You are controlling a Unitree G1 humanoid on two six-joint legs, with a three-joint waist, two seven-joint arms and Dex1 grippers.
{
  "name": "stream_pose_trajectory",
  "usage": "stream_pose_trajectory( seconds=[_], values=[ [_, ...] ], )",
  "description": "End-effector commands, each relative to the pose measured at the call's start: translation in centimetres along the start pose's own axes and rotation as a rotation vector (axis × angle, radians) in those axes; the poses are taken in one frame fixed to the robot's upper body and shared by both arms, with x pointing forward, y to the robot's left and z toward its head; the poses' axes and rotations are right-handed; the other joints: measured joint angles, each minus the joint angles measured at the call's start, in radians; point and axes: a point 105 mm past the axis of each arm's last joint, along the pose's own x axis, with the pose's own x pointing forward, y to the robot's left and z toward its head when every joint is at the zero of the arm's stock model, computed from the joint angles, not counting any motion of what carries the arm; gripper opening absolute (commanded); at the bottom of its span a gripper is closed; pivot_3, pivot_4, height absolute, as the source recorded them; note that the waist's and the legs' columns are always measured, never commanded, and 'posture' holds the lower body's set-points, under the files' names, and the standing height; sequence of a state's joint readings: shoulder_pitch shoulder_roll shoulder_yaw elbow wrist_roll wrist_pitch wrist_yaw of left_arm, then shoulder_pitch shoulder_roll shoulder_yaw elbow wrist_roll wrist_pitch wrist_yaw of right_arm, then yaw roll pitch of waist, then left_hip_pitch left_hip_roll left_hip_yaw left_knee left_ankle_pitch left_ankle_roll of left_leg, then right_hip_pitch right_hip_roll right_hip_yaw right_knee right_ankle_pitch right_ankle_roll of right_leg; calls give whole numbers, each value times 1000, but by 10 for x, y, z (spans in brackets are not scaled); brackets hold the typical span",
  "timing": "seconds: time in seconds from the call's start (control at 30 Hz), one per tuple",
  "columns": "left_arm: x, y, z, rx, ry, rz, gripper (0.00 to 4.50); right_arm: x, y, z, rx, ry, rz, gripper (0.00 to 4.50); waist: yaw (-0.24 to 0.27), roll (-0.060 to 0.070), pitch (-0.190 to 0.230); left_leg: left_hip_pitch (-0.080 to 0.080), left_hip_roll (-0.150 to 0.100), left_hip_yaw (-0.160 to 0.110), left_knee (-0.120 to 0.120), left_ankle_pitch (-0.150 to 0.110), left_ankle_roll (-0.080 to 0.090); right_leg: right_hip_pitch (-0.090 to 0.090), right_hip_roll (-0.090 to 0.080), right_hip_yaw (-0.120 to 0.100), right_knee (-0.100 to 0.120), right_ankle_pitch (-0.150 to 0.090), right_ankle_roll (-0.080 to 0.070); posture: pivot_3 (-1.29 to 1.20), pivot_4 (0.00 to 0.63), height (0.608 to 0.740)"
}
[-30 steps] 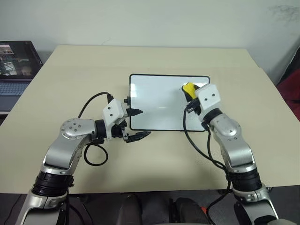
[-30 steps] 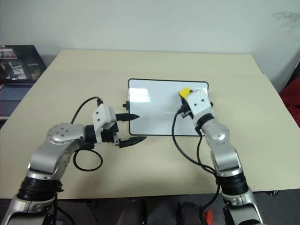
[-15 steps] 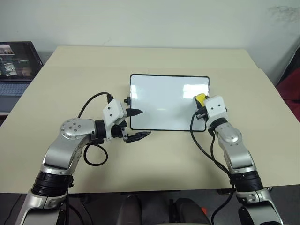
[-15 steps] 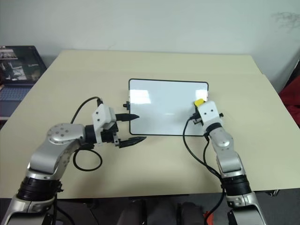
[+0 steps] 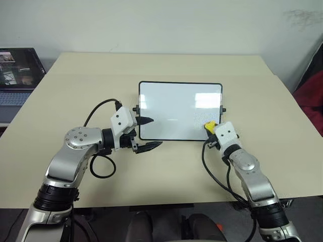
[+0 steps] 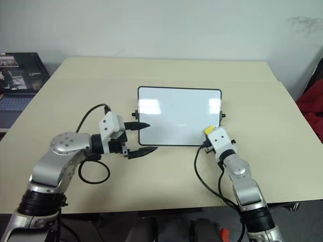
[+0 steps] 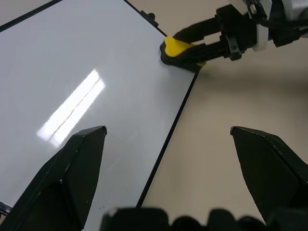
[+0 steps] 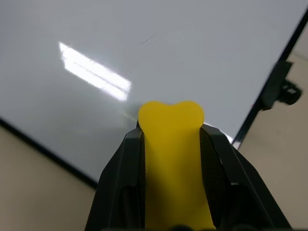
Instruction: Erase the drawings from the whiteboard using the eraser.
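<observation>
Right wrist view: the eraser (image 8: 172,159) is seen pinched between the two black fingers of the right end effector (image 5: 212,132), its tip at the near right corner of the whiteboard (image 5: 176,108). Compared with a second ago, when the eraser was held at the far right part of the board, the right end effector has been drawn down the right side to the near edge. A short thin dark line can still be made out on the white surface; otherwise only window glare is seen. The stroke is judged to have cleared most of that side, and the erasing looks close to finished, though that line remains. The left end effector (image 5: 145,134) is held wide, with nothing in it, at the board's near left corner, unmoved. The board lies near the middle of the bench (image 5: 75,91), with a laptop (image 5: 17,70) beyond the bench's left edge
</observation>
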State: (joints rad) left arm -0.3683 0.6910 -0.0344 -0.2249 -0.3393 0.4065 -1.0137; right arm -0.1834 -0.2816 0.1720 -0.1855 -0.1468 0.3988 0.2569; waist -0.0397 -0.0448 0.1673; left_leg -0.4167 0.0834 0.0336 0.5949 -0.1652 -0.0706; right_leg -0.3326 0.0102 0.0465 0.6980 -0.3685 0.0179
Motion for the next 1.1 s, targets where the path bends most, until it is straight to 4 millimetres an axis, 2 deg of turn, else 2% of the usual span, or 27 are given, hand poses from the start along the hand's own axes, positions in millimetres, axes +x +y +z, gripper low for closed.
stream_pose_trajectory(
  seconds=[0.03, 0.17, 0.37, 0.6, 0.77, 0.87, 0.97, 1.1],
  values=[
    [-2, 2, 12, 41, -32, 8, 4500, -8, 9, -21, 53, 133, 75, 1194, -2, 0, 0, 0, 0, 0, 0, 0, 0, 0, -1, 0, 0, 0, 0, 0, 150, 740],
    [-2, 2, 12, 40, -33, 13, 4500, -17, 8, 15, 98, 44, 129, 1194, 2, 0, 0, -1, 0, 0, 0, 0, 1, -1, -2, 0, -1, 0, 0, 0, 150, 740],
    [-2, 2, 12, 37, -38, 16, 4500, -24, -15, 62, 126, -77, 94, 1193, 5, 3, 2, -15, -1, 0, -1, 0, 0, -13, 1, -1, -1, 1, -1, 0, 150, 740],
    [-8, 2, 10, 4, -47, 45, 4500, -43, -33, 79, 127, -104, 88, 1193, 10, 4, 2, -18, -2, 0, -2, 0, 0, -16, 1, -1, -3, 2, -3, 0, 150, 740],
    [-26, -5, 4, -42, -29, 74, 4500, -72, -66, 61, 121, 5, 7, 1193, 10, 4, 3, -18, -2, 0, -2, 0, 0, -16, 0, 0, -3, 2, -3, 0, 150, 740],
    [-37, -15, -6, -72, 4, 72, 4500, -90, -86, 34, 134, 124, -44, 1193, 10, 4, 3, -17, -2, 0, -2, 0, 0, -16, 0, -1, -3, 2, -3, 0, 150, 740],
    [-36, -21, -8, -77, 7, 77, 4500, -98, -83, 9, 133, 231, -8, 1193, 9, 4, 3, -17, -2, 0, -2, 0, 0, -15, -1, -1, -3, 1, -3, 0, 150, 740],
    [-32, -35, -2, -85, -19, 26, 4500, -101, -75, -9, 142, 297, 25, 1192, 9, 4, 3, -17, -2, 0, -2, 0, 0, -15, -1, -1, -2, -1, 0, 0, 150, 740]
  ],
)
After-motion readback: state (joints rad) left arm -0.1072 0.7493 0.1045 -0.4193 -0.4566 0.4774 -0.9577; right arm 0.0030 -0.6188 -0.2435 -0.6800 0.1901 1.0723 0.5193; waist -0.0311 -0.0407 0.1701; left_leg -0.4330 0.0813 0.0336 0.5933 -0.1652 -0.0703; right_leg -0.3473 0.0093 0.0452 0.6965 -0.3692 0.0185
